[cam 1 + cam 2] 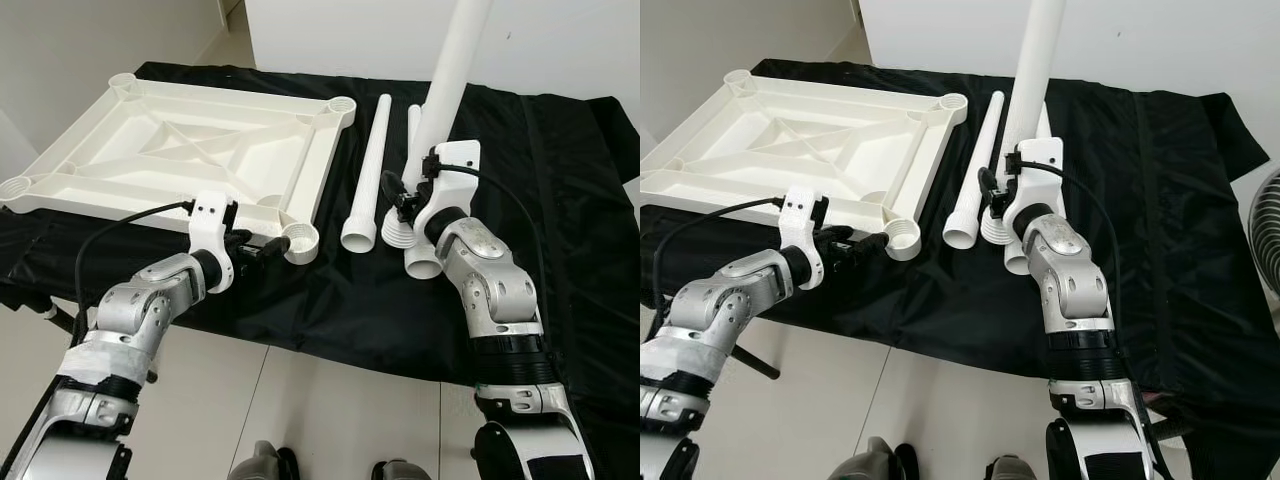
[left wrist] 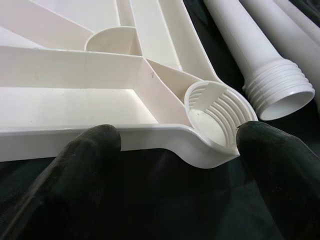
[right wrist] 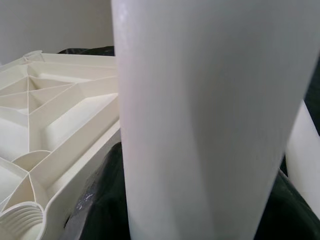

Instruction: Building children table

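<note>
On black cloth (image 1: 560,200), upturned tabletop (image 1: 180,150) lies left. L gripper (image 1: 262,249) spread wide at near-right corner socket (image 1: 301,241). R gripper (image 1: 405,195) clamps upright leg (image 1: 452,75); 2 legs (image 1: 368,170) flat between.

The tabletop (image 1: 180,150) just ahead of the left tool (image 1: 262,250) is plain white plastic with a pattern of raised ribs crossing its underside, and the threaded socket (image 2: 217,120) between that tool's black fingers (image 2: 85,150) is ridged in the same white. The leg (image 1: 1035,90) at the right tool (image 1: 998,195) is smooth white, as are the loose legs (image 1: 368,170) beside it, their ends ringed with white thread. All lie on a glossy black cloth (image 1: 560,200) over the counter, and both arms are silver with white wrist housings, above a pale tiled floor (image 1: 330,400).
</note>
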Motion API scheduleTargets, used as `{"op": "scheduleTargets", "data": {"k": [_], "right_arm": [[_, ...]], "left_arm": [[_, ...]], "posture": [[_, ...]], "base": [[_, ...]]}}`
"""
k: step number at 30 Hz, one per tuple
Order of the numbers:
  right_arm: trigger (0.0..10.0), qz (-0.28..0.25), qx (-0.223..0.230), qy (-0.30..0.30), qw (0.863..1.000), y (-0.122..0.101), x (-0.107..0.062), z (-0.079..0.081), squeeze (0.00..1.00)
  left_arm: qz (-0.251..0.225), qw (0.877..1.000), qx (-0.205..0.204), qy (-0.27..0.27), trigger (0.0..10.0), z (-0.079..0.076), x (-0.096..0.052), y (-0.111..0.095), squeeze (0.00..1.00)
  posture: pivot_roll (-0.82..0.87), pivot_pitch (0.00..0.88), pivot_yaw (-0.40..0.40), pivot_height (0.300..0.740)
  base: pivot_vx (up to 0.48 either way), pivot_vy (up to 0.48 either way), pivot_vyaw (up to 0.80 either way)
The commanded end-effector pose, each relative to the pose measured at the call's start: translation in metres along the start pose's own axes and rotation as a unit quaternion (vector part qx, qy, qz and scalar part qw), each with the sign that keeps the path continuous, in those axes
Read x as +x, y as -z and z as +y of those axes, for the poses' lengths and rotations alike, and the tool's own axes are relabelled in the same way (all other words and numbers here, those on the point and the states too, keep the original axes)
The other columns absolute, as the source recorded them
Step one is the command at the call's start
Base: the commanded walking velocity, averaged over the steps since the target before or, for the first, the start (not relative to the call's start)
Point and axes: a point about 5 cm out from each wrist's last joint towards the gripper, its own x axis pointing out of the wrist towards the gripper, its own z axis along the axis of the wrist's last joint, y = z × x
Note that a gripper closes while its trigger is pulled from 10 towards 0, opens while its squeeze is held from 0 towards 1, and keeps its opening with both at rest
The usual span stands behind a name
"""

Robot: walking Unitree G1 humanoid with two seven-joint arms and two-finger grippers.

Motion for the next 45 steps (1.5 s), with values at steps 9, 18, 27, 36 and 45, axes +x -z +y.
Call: {"op": "scheduleTargets", "data": {"k": [9,18,27,36,45], "right_arm": [[10.0,-0.012,0.013,0.022,1.000,-0.001,0.001,-0.007,0.00],[10.0,-0.013,0.011,0.026,1.000,-0.002,0.004,-0.008,0.00],[10.0,-0.014,0.009,0.025,1.000,-0.004,0.005,-0.009,0.00],[10.0,-0.034,0.030,0.026,0.999,-0.009,0.002,-0.012,0.00],[10.0,-0.015,-0.012,0.016,1.000,-0.007,0.010,-0.010,0.00]], "left_arm": [[-0.021,0.993,-0.024,-0.111,10.0,0.023,-0.001,-0.012,0.00],[-0.030,0.987,-0.028,-0.156,10.0,0.039,0.003,-0.019,0.00],[-0.037,0.985,-0.019,-0.165,10.0,0.041,0.000,-0.023,0.00],[-0.088,0.980,-0.031,-0.176,10.0,0.038,-0.016,-0.034,0.00],[-0.054,0.987,0.020,-0.151,10.0,0.028,-0.014,-0.025,0.00]], "posture": [[-0.14,0.107,0.128,0.740],[-0.14,0.111,0.138,0.740],[-0.14,0.133,0.136,0.740],[-0.10,0.205,0.123,0.740],[-0.10,0.180,0.121,0.740]], "base": [[0.000,0.000,0.00],[0.000,0.000,0.00],[0.000,0.000,0.00],[0.000,0.000,0.00],[0.000,0.000,0.00]]}}
